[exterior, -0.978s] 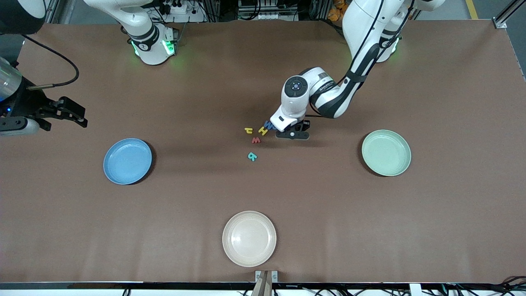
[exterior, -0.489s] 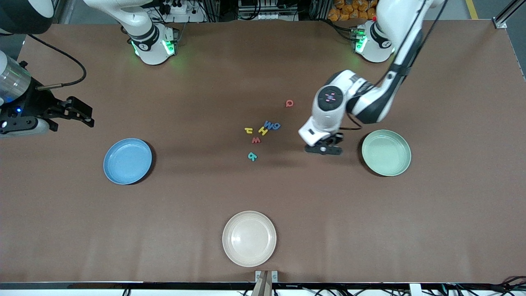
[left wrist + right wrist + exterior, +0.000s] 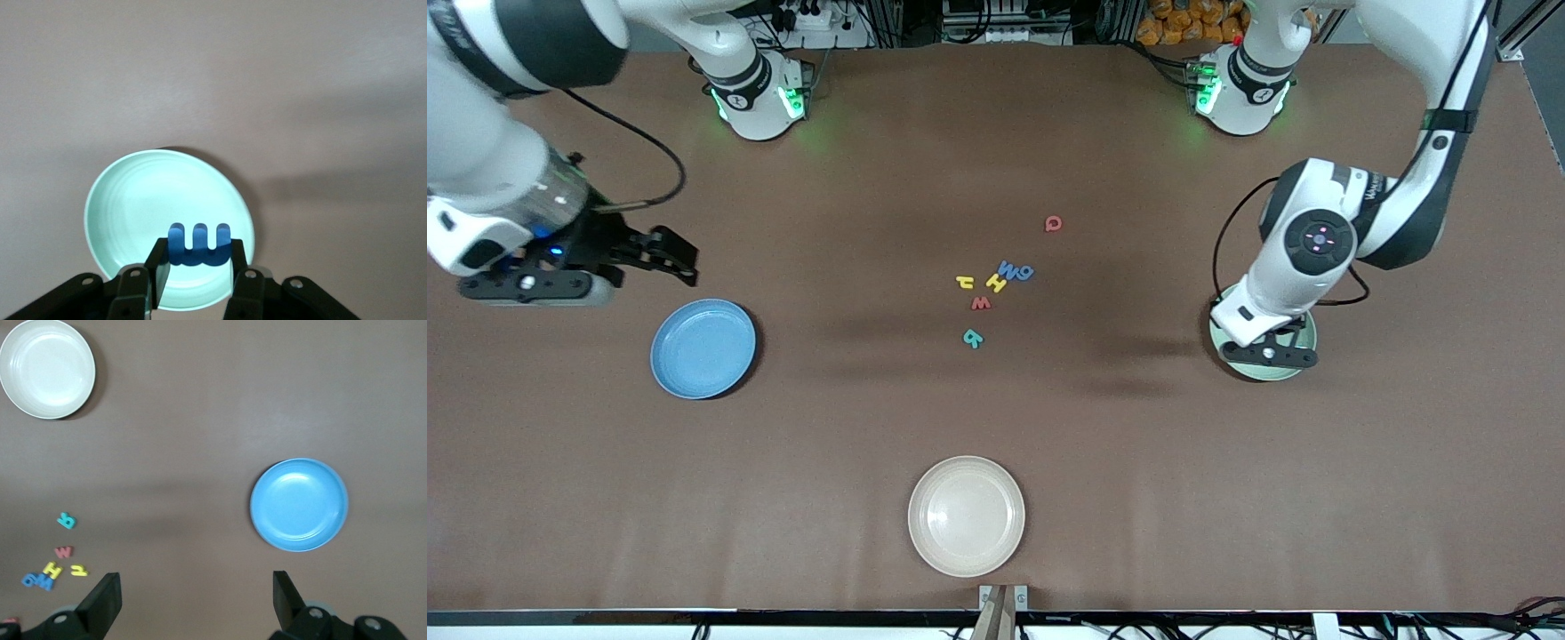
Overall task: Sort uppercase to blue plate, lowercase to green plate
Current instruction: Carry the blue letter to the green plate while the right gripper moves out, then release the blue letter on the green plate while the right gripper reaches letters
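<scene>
Left gripper (image 3: 199, 267) clamps small flat blue letter (image 3: 199, 244) over round mint-green plate (image 3: 127, 200), not yet dropped. Right gripper (image 3: 193, 603), jaws wide & empty, moves toward table's middle w/ round sky-blue plate (image 3: 299, 505) nearby. Both plates bare; 7 letters left.

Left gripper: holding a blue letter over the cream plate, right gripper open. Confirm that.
Wrong plate. The left wrist view shows the left gripper holding the blue letter over the green plate, not the cream plate. The right gripper is open.
</scene>
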{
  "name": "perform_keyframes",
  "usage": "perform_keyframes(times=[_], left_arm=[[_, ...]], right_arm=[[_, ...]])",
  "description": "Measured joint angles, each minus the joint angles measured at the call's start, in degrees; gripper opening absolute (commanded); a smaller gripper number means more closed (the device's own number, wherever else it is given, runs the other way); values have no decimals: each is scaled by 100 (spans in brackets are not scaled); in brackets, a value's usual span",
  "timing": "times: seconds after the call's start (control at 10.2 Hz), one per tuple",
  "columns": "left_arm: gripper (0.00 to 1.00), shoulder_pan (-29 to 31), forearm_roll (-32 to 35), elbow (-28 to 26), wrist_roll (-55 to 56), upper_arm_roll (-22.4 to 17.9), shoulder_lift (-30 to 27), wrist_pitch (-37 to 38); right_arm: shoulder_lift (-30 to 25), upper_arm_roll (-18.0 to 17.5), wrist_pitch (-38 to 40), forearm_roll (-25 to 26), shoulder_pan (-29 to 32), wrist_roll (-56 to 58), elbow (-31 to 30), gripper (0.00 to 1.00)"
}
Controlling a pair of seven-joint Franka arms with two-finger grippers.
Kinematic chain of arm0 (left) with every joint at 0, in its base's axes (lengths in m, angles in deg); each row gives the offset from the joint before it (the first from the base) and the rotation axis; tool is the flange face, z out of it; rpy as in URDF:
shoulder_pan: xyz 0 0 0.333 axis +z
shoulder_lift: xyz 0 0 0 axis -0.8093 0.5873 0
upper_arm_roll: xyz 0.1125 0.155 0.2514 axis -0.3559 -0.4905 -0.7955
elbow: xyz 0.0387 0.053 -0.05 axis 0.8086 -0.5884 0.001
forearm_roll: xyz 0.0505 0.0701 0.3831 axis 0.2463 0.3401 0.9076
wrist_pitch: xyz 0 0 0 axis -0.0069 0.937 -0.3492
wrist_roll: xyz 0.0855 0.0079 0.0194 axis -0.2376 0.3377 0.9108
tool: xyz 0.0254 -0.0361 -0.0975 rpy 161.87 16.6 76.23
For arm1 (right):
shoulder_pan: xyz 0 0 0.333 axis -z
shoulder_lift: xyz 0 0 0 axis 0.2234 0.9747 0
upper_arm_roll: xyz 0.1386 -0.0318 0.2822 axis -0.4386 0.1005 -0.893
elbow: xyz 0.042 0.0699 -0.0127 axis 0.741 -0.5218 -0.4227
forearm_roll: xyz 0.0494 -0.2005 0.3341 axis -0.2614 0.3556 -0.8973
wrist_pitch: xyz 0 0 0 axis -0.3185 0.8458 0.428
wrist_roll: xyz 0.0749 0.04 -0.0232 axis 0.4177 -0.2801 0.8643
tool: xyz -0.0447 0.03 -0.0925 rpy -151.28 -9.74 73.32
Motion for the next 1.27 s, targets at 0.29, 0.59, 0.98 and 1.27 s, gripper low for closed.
perform_keyframes(times=[0.29, 0.59, 0.98, 1.27], left_arm=[[0, 522, -9, -103, -358, 25, 80, -18], [0, 630, -350, -238, -358, 94, 436, -277], [51, 667, -442, -429, -358, 105, 734, -742], [73, 686, -444, -405, -358, 113, 723, -777]], right_arm=[[345, -136, -588, -3, -640, -1049, -231, 100], [701, -318, -885, -4, -1047, -1304, -441, 100], [1429, -483, -1994, -1, -1556, -1260, -536, 95], [2138, -506, -2564, 5, -1895, -138, -505, 90]])
